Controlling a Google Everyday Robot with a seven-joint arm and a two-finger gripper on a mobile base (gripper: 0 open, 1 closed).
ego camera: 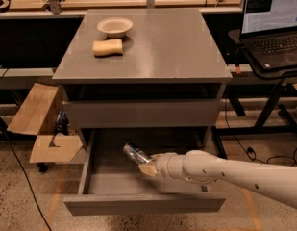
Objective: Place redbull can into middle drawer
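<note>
Middle drawer (138, 204) is pulled fully out, so the arm has a clear drop zone from above. Arm comes in from the right, low, under the closed drawer front (141, 113) above it. Gripper (145, 165) sits inside the drawer opening, clenched on the redbull can (135, 153). It grips the can's lower end and the free end points up-left. The can is tilted, over the drawer floor near the middle; can't tell if it touches the floor. My read: this is the placing step, release not yet done. The tilt likely just follows the wrist angle, so expect a roll on release. Bowl (115, 26) and sponge (108, 47) sit on the cabinet top (157, 52), out of the way.
</note>
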